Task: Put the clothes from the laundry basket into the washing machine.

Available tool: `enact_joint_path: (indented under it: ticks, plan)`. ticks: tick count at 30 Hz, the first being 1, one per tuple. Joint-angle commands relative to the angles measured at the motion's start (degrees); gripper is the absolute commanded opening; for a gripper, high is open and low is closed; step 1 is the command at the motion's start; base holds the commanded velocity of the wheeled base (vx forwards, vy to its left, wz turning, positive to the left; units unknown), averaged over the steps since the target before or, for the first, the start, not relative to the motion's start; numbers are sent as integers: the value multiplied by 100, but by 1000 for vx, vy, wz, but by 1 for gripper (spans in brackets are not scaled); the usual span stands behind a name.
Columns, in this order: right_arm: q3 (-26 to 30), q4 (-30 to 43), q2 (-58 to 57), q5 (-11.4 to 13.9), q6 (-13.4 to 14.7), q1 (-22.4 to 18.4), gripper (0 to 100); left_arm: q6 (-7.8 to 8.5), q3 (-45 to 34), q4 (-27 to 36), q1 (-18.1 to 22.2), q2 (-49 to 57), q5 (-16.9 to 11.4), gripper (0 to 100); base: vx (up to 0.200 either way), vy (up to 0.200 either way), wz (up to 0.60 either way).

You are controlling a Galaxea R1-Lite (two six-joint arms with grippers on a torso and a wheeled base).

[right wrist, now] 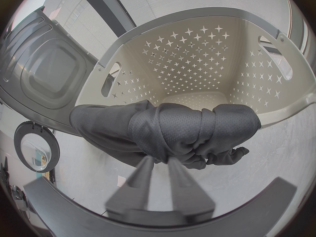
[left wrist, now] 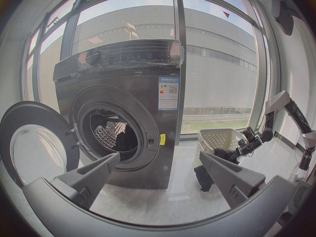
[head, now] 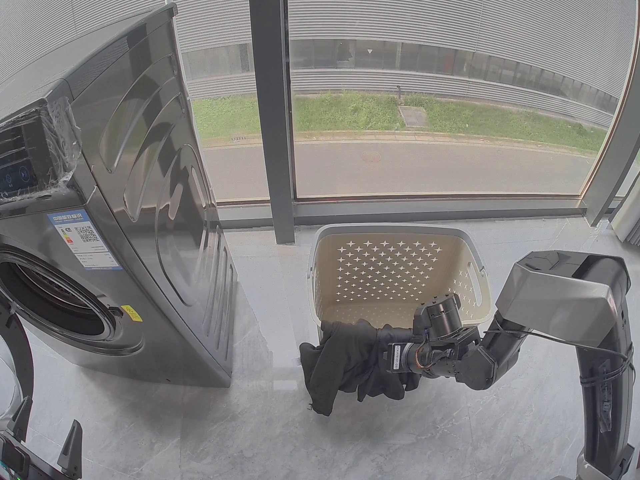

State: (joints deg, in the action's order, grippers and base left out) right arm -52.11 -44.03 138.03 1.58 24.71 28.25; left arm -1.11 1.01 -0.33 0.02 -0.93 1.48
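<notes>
A cream laundry basket (head: 460,240) stands on the floor by the window, to the right of the grey washing machine (head: 133,188). A dark grey garment (head: 350,361) hangs over the basket's front rim and down toward the floor. My right gripper (right wrist: 161,159) is closing on the garment (right wrist: 171,129) at the basket (right wrist: 204,33) rim. The washing machine (left wrist: 128,109) has its round door (left wrist: 29,145) swung open, and some dark cloth lies in the drum. My left gripper (left wrist: 159,158) is open and empty, low in front of the machine.
A tall window with a dark pillar (head: 270,101) runs behind the basket and the machine. Bare marble floor (head: 280,435) stretches between the machine and the basket. The open door sits at the machine's left side.
</notes>
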Motion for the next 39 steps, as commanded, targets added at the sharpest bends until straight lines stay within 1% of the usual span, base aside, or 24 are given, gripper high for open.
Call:
enact_joint_path:
  ticks: [1,8,11,12,13,16,17,21,24,30,36,37,39]
  plan:
    - [-27,-9,22,9,16,14,0,-3,-84,-2,-2,93,2,100,0,0,0]
    - [26,-9,-40,26,25,14,0,-3,-84,-2,6,93,2,100,0,0,0]
    - [272,-53,-303,17,16,32,0,-3,-84,-2,-2,93,2,100,0,0,0]
    - [272,-53,-303,17,16,32,0,-3,-84,-2,-2,93,2,100,0,0,0]
    - [536,-132,-611,17,-28,41,0,-3,-84,-2,-2,93,2,100,0,0,0]
    - [747,-176,-910,17,-45,49,0,-3,-84,-2,6,93,2,100,0,0,0]
    - [931,-167,-1235,26,-63,67,0,-3,-84,-2,-2,93,2,100,0,0,0]
    - [1212,-106,-1806,70,-72,85,0,-3,-84,-2,6,93,2,100,0,0,0]
    - [1327,-97,-2026,70,-80,85,0,-3,-84,-2,-2,93,2,100,0,0,0]
    - [1388,-106,-2017,61,-72,129,0,-3,-84,-2,-2,93,2,100,0,0,0]
    - [1353,-185,-1428,17,-124,137,0,-3,-84,-2,6,93,2,100,0,0,0]
    - [1309,-237,-1349,9,-107,146,100,-3,-84,-2,6,93,2,100,0,0,0]
    - [1248,-387,-1253,9,-116,146,100,-3,-84,-2,6,93,2,100,-200,0,0]
